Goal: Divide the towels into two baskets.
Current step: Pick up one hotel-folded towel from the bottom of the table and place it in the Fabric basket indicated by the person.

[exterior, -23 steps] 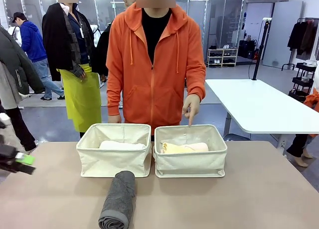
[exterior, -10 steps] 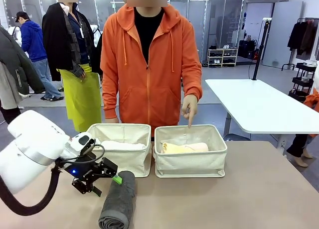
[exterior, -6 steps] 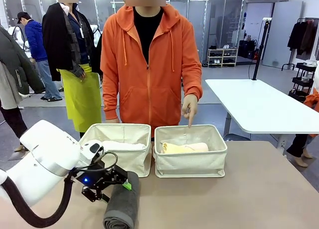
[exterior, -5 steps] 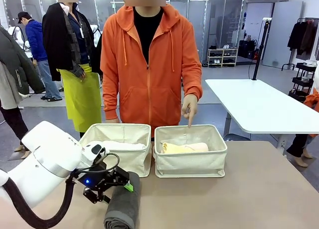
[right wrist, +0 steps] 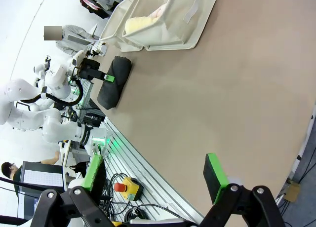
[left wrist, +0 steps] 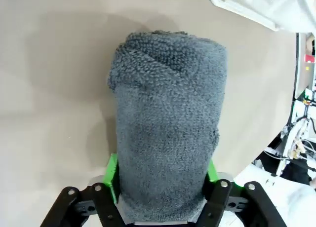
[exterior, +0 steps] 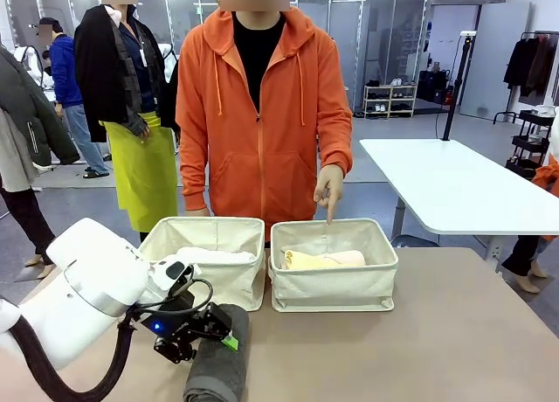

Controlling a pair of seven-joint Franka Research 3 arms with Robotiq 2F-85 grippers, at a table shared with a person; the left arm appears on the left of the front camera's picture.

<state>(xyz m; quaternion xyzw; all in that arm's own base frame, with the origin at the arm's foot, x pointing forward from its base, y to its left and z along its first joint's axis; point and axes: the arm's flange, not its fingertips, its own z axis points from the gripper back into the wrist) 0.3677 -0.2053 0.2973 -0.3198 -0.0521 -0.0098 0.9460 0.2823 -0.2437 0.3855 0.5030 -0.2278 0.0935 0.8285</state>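
One dark grey towel [left wrist: 165, 123] lies on the table [exterior: 419, 350] before the baskets [exterior: 332, 264], my left gripper [left wrist: 162, 180] clamped around its middle, so the loose roll may unroll when I lift.

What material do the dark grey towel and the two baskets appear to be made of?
The dark grey towel looks like terry cloth: its surface is covered in small matte loops, seen close in the left wrist view. The two baskets seem to be cream canvas or similar woven fabric: matte, soft walls that sag slightly, with rolled rims. The exact fibre cannot be told.
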